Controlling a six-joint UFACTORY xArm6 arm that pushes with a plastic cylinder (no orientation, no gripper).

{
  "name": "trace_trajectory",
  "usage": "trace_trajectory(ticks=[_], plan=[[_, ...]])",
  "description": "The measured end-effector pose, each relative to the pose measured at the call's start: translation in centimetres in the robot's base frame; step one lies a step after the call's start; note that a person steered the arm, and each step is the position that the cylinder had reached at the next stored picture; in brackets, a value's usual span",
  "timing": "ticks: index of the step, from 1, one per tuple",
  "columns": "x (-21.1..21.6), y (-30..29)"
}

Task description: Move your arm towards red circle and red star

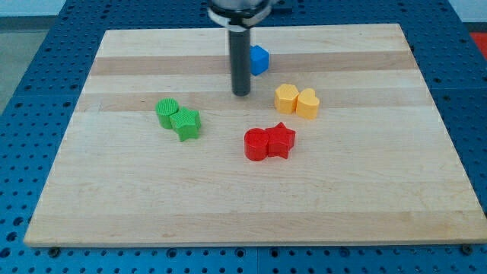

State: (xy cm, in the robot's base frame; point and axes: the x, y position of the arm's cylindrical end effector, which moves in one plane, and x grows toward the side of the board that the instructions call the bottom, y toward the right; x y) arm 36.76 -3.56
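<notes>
1. Red circle (256,144) and red star (281,141) sit touching each other a little below the middle of the frame, circle on the left, star on the right, on the wooden board (365,205).
2. My tip (241,94) stands above them in the upper middle of the frame, well apart from both red blocks, with bare wood between. It touches no block; being a plain rod, it has nothing to open, close or hold.
3. Just to the tip's upper right lies a blue block (259,59), partly hidden behind the rod, so its shape is unclear.
4. To the right of the tip are two yellow blocks (297,100), touching; the right one looks like a heart.
5. At the left middle are a green circle (167,113) and a green star (186,123), also touching.
6. Judging progress: the approach seems unfinished. What is left is a short slide down the frame and slightly right, over open wood with no block in the way.
</notes>
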Motion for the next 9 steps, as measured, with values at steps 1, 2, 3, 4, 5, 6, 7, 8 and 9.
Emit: trace_trajectory(ticks=[1,2,3,4,5,6,7,8,9], plan=[[1.8,-0.6],[3.6,-0.6],[5.8,-0.8],[8.2,-1.9],[11.6,-3.0],[15.9,-2.9],[17.4,0.0],[17.4,3.0],[17.0,4.7]])
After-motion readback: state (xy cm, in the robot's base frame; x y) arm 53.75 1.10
